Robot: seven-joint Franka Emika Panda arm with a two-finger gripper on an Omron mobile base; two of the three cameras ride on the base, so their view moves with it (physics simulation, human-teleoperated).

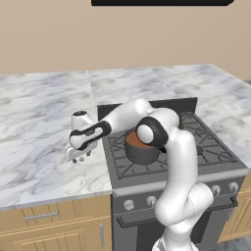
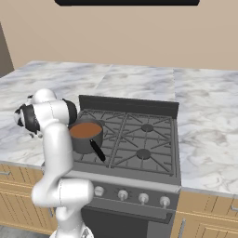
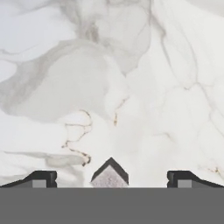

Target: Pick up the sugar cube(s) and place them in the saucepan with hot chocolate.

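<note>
A pale grey sugar cube (image 3: pixel 109 174) lies on the marble counter, one corner pointing up in the hand view, midway between my two dark fingertips (image 3: pixel 42 178). My gripper (image 3: pixel 112 180) is open and straddles the cube without touching it. From the left base view the gripper (image 1: pixel 81 156) hangs low over the counter, just left of the stove. The saucepan (image 1: pixel 140 147) with reddish-brown hot chocolate stands on the front left burner, partly behind my arm. Its black handle (image 2: pixel 97 150) points toward the stove's front.
The black stove (image 2: pixel 139 139) with its grates sits to the right of the gripper, its raised back panel (image 1: pixel 181 104) behind. Knobs (image 2: pixel 122 194) line the front. Marble counter (image 1: pixel 39 122) stretches left and back; its front edge (image 1: pixel 49 201) is close to the gripper.
</note>
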